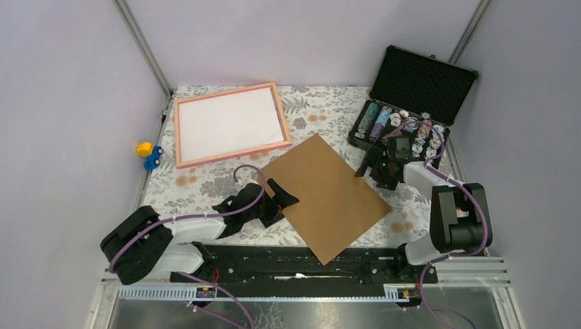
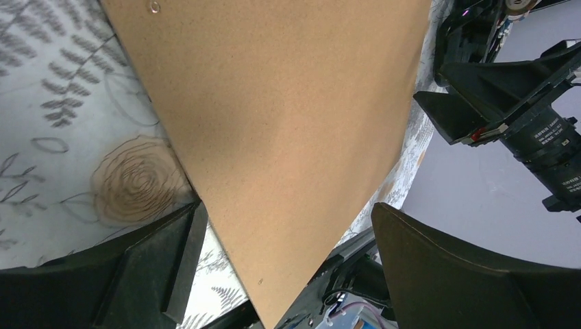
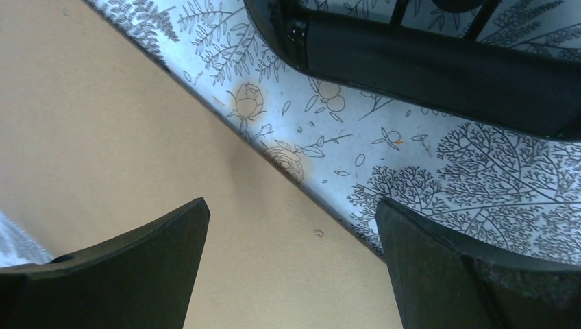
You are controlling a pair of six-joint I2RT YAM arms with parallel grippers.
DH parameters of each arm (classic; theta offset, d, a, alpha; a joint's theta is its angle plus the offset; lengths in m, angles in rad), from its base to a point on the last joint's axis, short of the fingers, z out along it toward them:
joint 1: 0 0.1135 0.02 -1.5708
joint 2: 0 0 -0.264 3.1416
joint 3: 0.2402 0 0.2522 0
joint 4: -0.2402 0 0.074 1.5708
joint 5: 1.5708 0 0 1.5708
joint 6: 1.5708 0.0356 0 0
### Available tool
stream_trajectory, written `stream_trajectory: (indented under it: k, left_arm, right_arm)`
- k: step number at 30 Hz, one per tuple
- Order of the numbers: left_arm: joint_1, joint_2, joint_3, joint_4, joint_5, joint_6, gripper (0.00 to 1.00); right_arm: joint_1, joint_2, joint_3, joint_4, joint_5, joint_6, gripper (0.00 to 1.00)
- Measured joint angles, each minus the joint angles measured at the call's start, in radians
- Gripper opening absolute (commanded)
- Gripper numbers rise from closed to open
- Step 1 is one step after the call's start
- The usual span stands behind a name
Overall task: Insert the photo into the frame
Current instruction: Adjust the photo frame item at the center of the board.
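A flat brown backing board (image 1: 329, 195) lies cornerwise in the middle of the flowered tablecloth (image 1: 205, 185). The thin salmon-pink rectangular frame (image 1: 177, 133) lies flat at the far left, its long axis left to right and slightly turned. An open black case (image 1: 425, 82) stands at the far right. The left gripper (image 1: 282, 205) and the right gripper (image 1: 373, 173) have their fingers spread at the board's edges. A small yellow-blue toy (image 1: 147, 154) is left of the frame.

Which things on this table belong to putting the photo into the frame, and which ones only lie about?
For the job:
pink frame, with a white sheet inside it; no printed picture shows
brown board, lying flat between the open left gripper and the open right gripper

Lying about:
open black case holding chips
yellow and blue toy
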Motion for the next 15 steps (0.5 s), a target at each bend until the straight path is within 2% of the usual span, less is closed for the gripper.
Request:
stream_trajectory:
  k: [10,15]
  left_arm:
    - [-0.032,0.117,0.090,0.032,0.018,0.064,0.99]
    - [-0.059,0.144,0.140,-0.006,0.017,0.134,0.99]
  right_arm:
    - [-0.138,-0.066,-0.137,0.170,-0.212,0.075,1.00]
    - [-0.177,-0.199,-0.255,0.211,-0.205,0.114,1.00]
